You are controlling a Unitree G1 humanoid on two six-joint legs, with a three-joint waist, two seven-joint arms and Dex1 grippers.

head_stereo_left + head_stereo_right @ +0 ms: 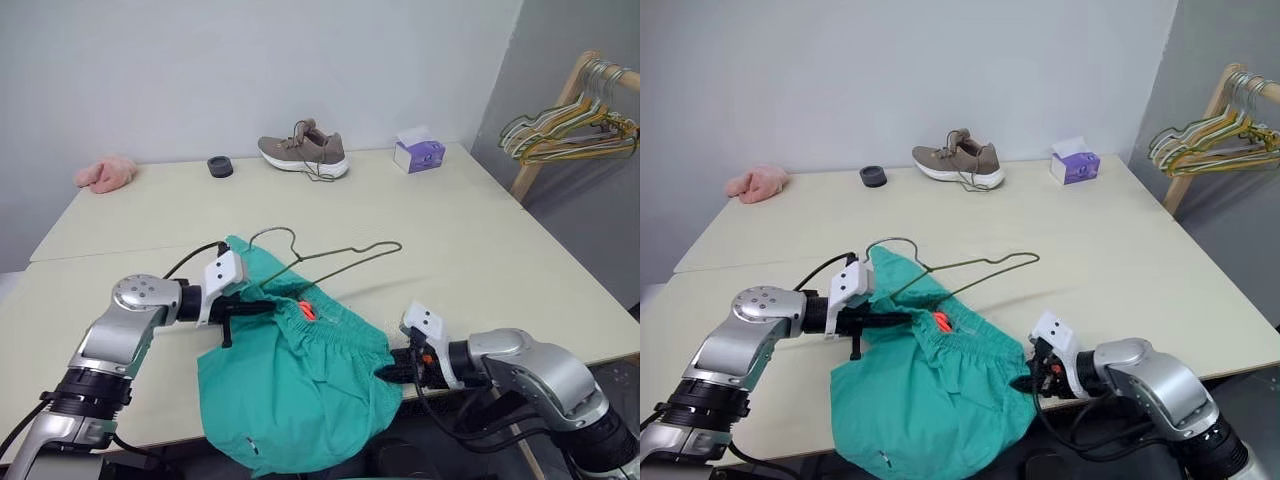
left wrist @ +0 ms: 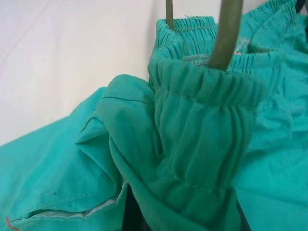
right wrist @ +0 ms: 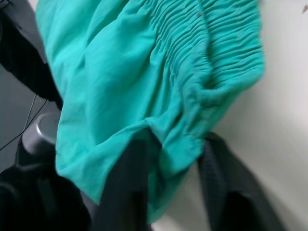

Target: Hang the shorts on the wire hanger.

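The teal-green shorts [image 1: 290,390] lie bunched at the table's front edge, and one leg hangs over it. The thin olive wire hanger [image 1: 340,255] rises out of the waistband, its hook toward the left and its far corner pointing right over the table. My left gripper [image 1: 262,305] is shut on the gathered waistband beside the wire [image 2: 226,33]. My right gripper [image 1: 390,372] sits at the right-hand end of the waistband. Its dark fingers [image 3: 125,183] are closing on the fabric edge from both sides.
At the back of the cream table [image 1: 480,250] stand a brown shoe [image 1: 303,151], a purple tissue box [image 1: 418,152], a small black round thing [image 1: 220,166] and a pink fluffy cloth [image 1: 105,173]. A wooden rack with pastel hangers [image 1: 570,125] stands off the table's right side.
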